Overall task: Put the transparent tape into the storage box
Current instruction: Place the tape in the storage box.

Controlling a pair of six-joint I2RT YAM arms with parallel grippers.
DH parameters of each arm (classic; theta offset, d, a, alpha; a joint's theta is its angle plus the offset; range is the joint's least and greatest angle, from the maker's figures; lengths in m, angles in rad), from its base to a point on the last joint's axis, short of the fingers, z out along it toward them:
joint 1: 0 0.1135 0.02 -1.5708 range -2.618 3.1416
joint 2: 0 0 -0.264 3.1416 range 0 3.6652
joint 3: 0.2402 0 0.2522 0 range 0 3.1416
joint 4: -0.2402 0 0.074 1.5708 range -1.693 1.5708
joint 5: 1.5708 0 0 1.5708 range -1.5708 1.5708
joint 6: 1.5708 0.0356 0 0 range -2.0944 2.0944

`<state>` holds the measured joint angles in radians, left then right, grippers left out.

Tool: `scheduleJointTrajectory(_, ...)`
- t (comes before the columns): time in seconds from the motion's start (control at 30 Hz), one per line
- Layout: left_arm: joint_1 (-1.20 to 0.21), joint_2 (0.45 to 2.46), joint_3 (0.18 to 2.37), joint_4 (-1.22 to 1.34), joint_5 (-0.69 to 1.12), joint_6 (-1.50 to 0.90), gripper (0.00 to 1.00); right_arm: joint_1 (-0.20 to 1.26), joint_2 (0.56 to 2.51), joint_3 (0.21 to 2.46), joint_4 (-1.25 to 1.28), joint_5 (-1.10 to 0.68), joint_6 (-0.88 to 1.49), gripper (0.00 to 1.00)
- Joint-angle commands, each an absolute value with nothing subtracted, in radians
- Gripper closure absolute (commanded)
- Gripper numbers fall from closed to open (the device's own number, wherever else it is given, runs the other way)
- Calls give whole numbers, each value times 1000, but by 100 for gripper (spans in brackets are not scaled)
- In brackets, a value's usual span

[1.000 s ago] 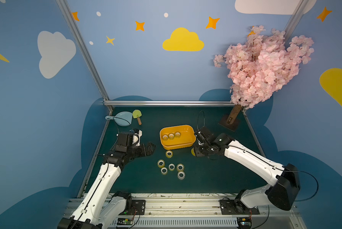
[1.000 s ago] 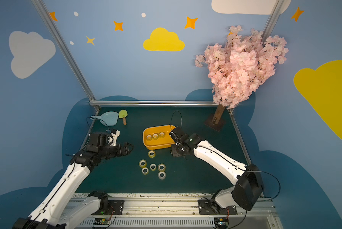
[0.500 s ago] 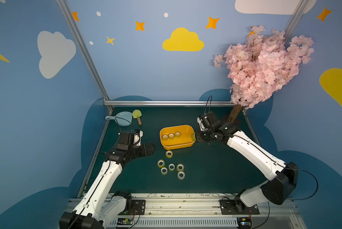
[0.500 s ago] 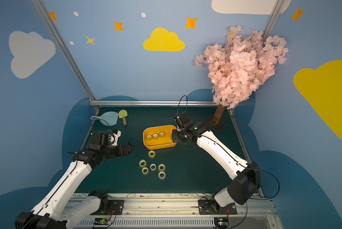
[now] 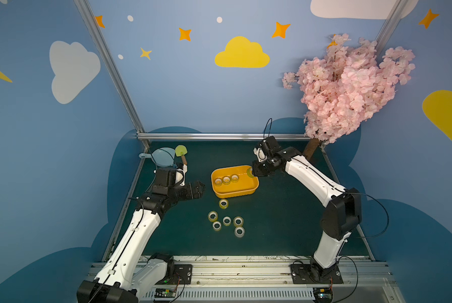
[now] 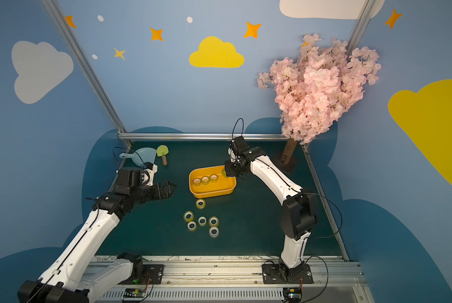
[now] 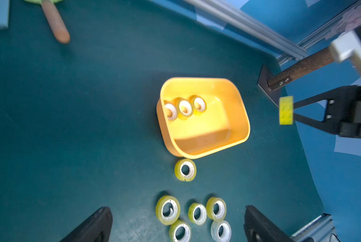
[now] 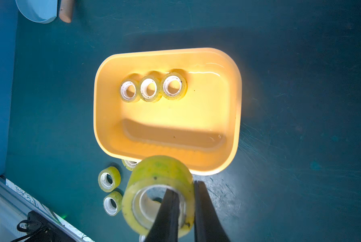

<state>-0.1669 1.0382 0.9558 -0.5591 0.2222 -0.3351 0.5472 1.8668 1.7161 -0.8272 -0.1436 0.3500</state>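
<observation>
Dark green tabletop (image 5: 285, 223), matte, scored with fine pale scratches in the right wrist view. Boxed in by blue walls (image 5: 180, 99) painted with yellow and white clouds and orange stars. Silver frame rail (image 5: 219, 136) along the far edge. In the far right corner, a pink blossom tree (image 5: 350, 86) on a dark base plate. In the far left corner, a pale blue dustpan (image 5: 162, 158) beside a green spatula (image 5: 181, 151) with a wooden handle. Along the near edge, a metal track (image 5: 232, 270) carrying both arm bases.

Near the middle, the orange-yellow storage box (image 5: 234, 193), flat on the tabletop, long side towards the arms. Inside, three rolls (image 5: 226, 180) in a row along the far wall, touching one another. Just in front of the box, a single roll (image 5: 223, 203). Nearer still, a cluster of five rolls (image 5: 226, 221), lying flat.

Right tool (image 8: 186, 188) clenched on the held tape roll (image 8: 158, 174), one finger through the white core and the other outside, pinching the roll's wall. Raised clear of the tabletop at the box's right end, seen against the far right corner of the rim in both top views. Whether over the inside or just outside, impossible to tell. Left tool (image 5: 200, 186) released, fingers spread wide, hovering off the box's left side and touching nothing.
</observation>
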Motion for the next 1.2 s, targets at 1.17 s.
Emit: scheduleJointTrajectory(1.17, -166, 1037, 913, -479, 187, -297, 0, 563, 2456, 2182, -932, -66, 428, 73)
